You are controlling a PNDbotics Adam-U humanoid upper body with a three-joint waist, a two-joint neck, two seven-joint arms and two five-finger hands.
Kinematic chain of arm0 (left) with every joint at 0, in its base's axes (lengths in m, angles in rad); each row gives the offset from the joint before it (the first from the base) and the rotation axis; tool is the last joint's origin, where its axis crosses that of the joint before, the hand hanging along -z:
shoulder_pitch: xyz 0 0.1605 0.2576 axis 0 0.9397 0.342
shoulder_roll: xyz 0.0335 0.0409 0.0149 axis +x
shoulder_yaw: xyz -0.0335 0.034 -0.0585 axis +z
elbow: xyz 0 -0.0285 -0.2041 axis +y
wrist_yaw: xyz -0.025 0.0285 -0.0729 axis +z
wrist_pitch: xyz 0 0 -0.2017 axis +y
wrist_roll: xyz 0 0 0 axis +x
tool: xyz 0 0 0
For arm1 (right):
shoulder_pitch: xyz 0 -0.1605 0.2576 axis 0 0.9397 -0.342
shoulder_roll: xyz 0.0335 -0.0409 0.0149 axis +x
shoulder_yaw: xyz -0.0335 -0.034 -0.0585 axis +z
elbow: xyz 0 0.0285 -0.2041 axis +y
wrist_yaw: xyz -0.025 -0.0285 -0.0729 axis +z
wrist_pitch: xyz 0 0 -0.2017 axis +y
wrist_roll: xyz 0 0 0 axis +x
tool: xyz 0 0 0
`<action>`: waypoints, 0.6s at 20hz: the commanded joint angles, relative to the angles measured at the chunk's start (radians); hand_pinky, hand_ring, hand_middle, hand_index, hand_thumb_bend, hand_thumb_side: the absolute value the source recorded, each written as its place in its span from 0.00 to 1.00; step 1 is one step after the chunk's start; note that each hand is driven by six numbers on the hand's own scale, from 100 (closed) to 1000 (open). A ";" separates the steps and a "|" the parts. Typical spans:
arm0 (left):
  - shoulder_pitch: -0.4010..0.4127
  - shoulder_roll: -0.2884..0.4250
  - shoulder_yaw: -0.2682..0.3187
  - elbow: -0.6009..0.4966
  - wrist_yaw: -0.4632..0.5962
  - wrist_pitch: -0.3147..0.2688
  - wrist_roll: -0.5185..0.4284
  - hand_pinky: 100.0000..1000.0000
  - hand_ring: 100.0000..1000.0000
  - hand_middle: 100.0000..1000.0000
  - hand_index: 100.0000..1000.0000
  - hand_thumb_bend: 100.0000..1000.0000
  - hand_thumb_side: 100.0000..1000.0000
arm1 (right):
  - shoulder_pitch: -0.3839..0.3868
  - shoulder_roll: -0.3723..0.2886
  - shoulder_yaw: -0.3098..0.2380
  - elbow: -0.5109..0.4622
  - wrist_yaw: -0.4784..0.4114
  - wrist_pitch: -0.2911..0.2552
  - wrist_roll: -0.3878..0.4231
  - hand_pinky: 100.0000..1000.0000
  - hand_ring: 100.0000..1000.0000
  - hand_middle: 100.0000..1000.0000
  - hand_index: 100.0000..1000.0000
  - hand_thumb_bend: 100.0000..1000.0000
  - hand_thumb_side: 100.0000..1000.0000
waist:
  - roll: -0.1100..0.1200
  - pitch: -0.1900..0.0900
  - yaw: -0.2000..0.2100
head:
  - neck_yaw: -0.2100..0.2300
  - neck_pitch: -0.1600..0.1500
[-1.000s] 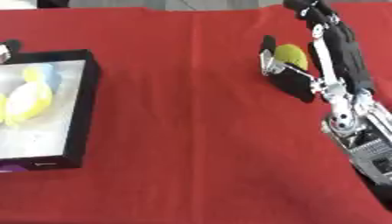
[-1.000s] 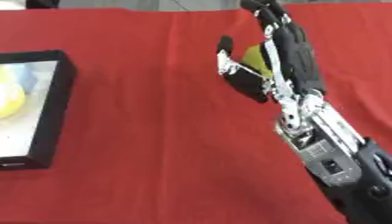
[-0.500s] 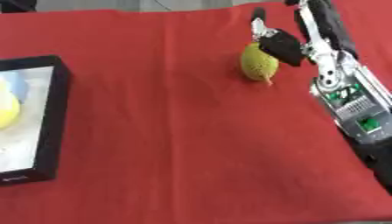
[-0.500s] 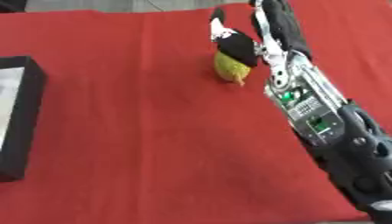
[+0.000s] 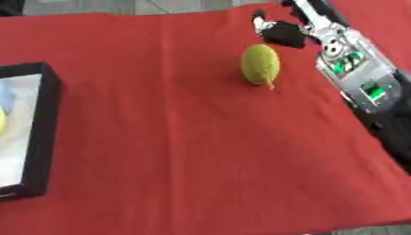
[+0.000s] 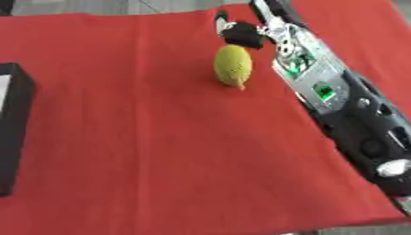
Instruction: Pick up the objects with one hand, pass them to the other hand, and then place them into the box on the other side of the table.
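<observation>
Your right hand (image 5: 281, 33) sits at the far right of the red cloth (image 5: 176, 137), just behind the top of the lemon (image 5: 260, 64). From here the black fingers are open and clear of the fruit's upper end; they neither pinch it nor touch it, so treat the grip as not yet made. The lemon looks as if it lies with its pointed tip downward, close to your forearm, well apart from the black box (image 5: 36, 137) on the left edge. That box already holds something pale and yellow, so it's probably your target. Your left hand shows nowhere, which means the handover hasn't been set up yet. I'd judge the next step needs the lemon carried toward the middle, where the other hand can meet it.
</observation>
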 commanded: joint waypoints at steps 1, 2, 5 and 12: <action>-0.007 -0.004 0.025 -0.034 0.020 0.002 0.015 0.89 0.70 0.71 0.75 0.53 0.62 | -0.041 -0.036 0.010 0.080 -0.026 -0.018 0.056 0.86 0.90 0.93 0.92 0.01 0.35 | -0.001 -0.019 0.003 | -0.008 -0.014; -0.004 -0.010 0.028 -0.038 0.023 0.002 0.019 0.89 0.70 0.71 0.75 0.53 0.61 | -0.050 -0.036 0.010 0.109 -0.020 -0.028 0.073 0.86 0.90 0.93 0.92 0.01 0.32 | -0.001 -0.019 0.004 | -0.009 -0.015; 0.004 -0.015 0.032 -0.044 0.030 0.008 0.023 0.89 0.70 0.70 0.75 0.53 0.61 | -0.072 -0.032 0.002 0.191 0.010 -0.065 0.124 0.86 0.90 0.93 0.92 0.04 0.15 | -0.002 -0.019 0.005 | -0.011 -0.017; 0.010 -0.012 0.032 -0.045 0.031 0.021 0.021 0.89 0.70 0.70 0.75 0.52 0.59 | -0.120 -0.025 -0.036 0.361 0.084 -0.162 0.230 0.85 0.89 0.93 0.92 0.14 0.03 | -0.004 -0.021 0.001 | -0.010 -0.018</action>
